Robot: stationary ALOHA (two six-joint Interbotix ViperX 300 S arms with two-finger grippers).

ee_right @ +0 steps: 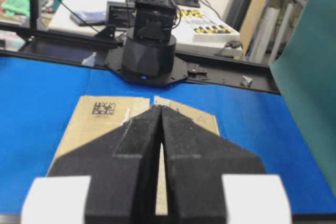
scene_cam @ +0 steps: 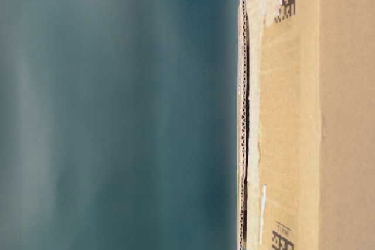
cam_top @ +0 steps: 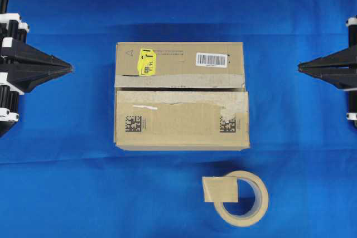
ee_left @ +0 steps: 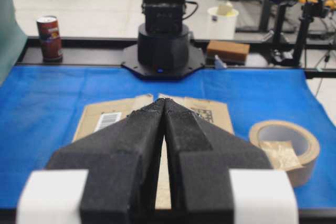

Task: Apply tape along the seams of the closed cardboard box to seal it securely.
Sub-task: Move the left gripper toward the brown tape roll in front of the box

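Note:
The cardboard box (cam_top: 181,96) lies flat in the middle of the blue cloth, with a yellow sticker, a barcode label and two black codes on top. Its seams (cam_top: 178,88) show as a dark gap between the two flaps, edged with pale torn remnants. A short tan piece of tape (cam_top: 219,189) sticks out from the beige roll (cam_top: 245,199) in front of the box. My left gripper (cam_top: 71,69) hangs shut and empty well left of the box. My right gripper (cam_top: 299,67) is shut and empty well to its right. Both point at the box.
The table-level view shows the box's side (scene_cam: 328,115) and the flap gap (scene_cam: 246,115) close up. In the left wrist view, a red can (ee_left: 49,38) and a brown block (ee_left: 227,51) sit past the cloth's far edge beside the other arm's base (ee_left: 163,51).

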